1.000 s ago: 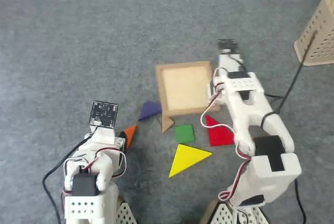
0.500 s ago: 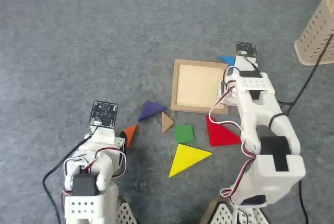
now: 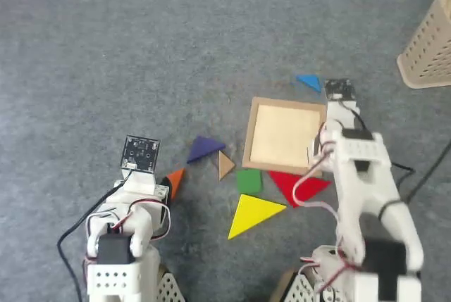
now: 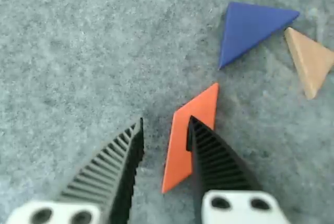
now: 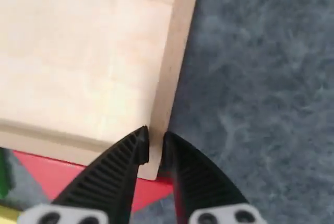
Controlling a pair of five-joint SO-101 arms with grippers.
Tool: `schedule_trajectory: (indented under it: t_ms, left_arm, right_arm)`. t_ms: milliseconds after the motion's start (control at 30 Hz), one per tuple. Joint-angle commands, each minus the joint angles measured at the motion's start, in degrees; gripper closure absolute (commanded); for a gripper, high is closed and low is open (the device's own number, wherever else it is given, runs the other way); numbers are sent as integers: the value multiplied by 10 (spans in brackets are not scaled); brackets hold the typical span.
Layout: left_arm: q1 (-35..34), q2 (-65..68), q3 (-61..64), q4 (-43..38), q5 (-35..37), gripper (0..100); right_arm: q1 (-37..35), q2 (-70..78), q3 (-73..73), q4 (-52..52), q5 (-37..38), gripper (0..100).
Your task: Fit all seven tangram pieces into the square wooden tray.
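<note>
The square wooden tray (image 3: 252, 133) lies empty right of centre, and its near edge covers part of the red triangle (image 3: 299, 186). My right gripper (image 3: 317, 156) is shut on the tray's right rim (image 5: 175, 51) near the near corner, one finger (image 5: 125, 161) on each side, with the red triangle (image 5: 47, 169) under that corner. My left gripper (image 4: 166, 125) stands open over the orange parallelogram (image 4: 190, 130), which lies against one finger. The dark blue triangle (image 4: 250, 25) and tan triangle (image 4: 310, 59) lie just beyond it.
On the grey carpet lie a green square (image 3: 248, 180), a yellow triangle (image 3: 254, 212), a small light blue triangle (image 3: 308, 81) beyond the tray, the dark blue triangle (image 3: 204, 148) and tan triangle (image 3: 225, 165). A perforated beige bin (image 3: 430, 41) stands far right.
The right arm has pulled the tray to the right and slightly nearer, uncovering the light blue triangle; the tray now overlaps the red triangle. The left arm has not moved.
</note>
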State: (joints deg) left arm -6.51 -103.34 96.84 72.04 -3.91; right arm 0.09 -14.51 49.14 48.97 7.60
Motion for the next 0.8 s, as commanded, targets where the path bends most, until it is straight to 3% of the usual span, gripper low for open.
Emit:
schedule_trajectory:
  t_ms: [0,167,367,467,567,767]
  left_arm:
    - [0,-9,-3,4,3,867]
    - [0,-9,-3,4,3,867]
    - [0,-9,-3,4,3,867]
    - [0,-9,-3,4,3,867]
    - [0,-9,-3,4,3,867]
    - [0,-9,-3,4,3,867]
  right_arm:
    - [-28,-84,36,-11,48,991]
    - [-73,-95,52,-7,66,975]
    - [-81,-99,50,8,67,805]
    - [-82,-99,45,8,72,771]
    - [-82,-99,41,9,113,772]
    - [-141,-102,40,79,269,772]
